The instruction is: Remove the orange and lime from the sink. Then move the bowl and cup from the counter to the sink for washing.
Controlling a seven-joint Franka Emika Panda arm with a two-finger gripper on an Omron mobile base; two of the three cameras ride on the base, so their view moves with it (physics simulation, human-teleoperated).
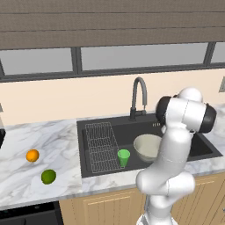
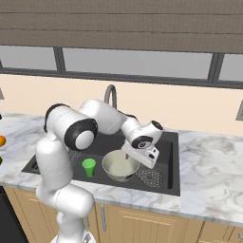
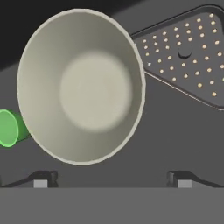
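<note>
1. The fingers (image 3: 112, 177) are spread wide, as far apart as they go, one tip (image 3: 41, 178) low on the left of the hand view and the other low on the right, with nothing between them.
2. They grip nothing and touch nothing; bare sink floor lies in the gap, and the bowl (image 3: 82, 85) sits just past the tips.
3. The bowl stands upright and looks empty in the sink (image 1: 197, 149), its pale rim round and clear of the fingers.
4. From the right base view the hand hangs over the bowl's (image 2: 120, 165) right rim, the arm reaching across the sink (image 2: 166, 185) from the left.
5. The cup (image 1: 124, 157) is upright in the sink too, just left of the bowl (image 1: 147, 146) and right beside the wire rack (image 1: 102, 145).
6. In the hand view the cup (image 3: 9, 127) peeks out at the bowl's left edge; whether they touch I cannot tell.
7. The perforated drain plate (image 3: 188, 57) lies on the sink floor right of the bowl.
8. The orange (image 1: 32, 155) and the lime (image 1: 48, 176) rest on the table (image 1: 52, 140) left of the sink, near each other but apart.
9. The faucet (image 1: 139, 99) rises behind the sink.
</note>
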